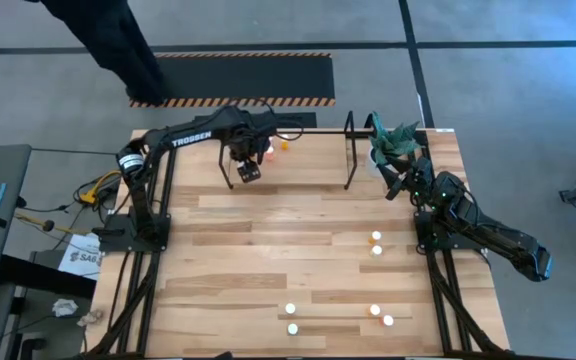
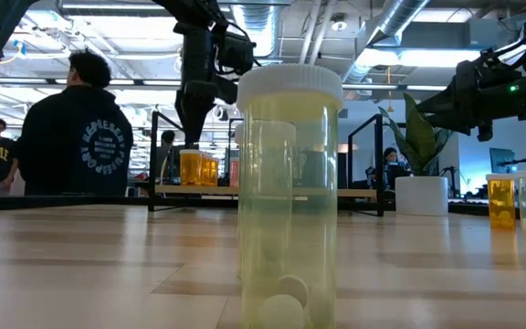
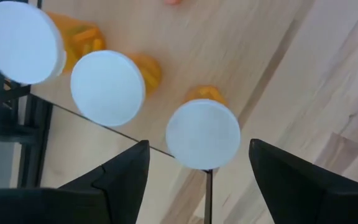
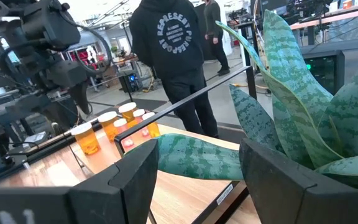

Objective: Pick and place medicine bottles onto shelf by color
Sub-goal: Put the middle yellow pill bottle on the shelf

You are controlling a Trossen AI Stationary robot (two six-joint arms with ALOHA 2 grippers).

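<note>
Several orange bottles (image 4: 89, 138) with white caps stand upright in a row on the wooden floor of the shelf (image 1: 349, 150), grouped near its left hoop end; seen from the left wrist, three of them show white caps (image 3: 109, 87) facing straight up, with small orange pills visible inside one body. Left gripper (image 1: 249, 171) hangs just above that row with its fingers (image 3: 120, 180) spread apart around the nearest cap and holding nothing. Six more bottles (image 1: 376, 238) stand loose on the table (image 1: 268, 260), well away from the shelf toward the near edge: two by the right arm's base, two near the front middle, two at the front right. One pale, clear bottle (image 2: 289, 196) stands upright close to the low camera, round white tablets lying at its bottom. Between the shelf and these loose bottles the wood lies bare. Right gripper (image 1: 396, 183) sits just beside the shelf's right hoop, at the plant (image 4: 291, 106), fingers wide and empty, with leaves between them.
</note>
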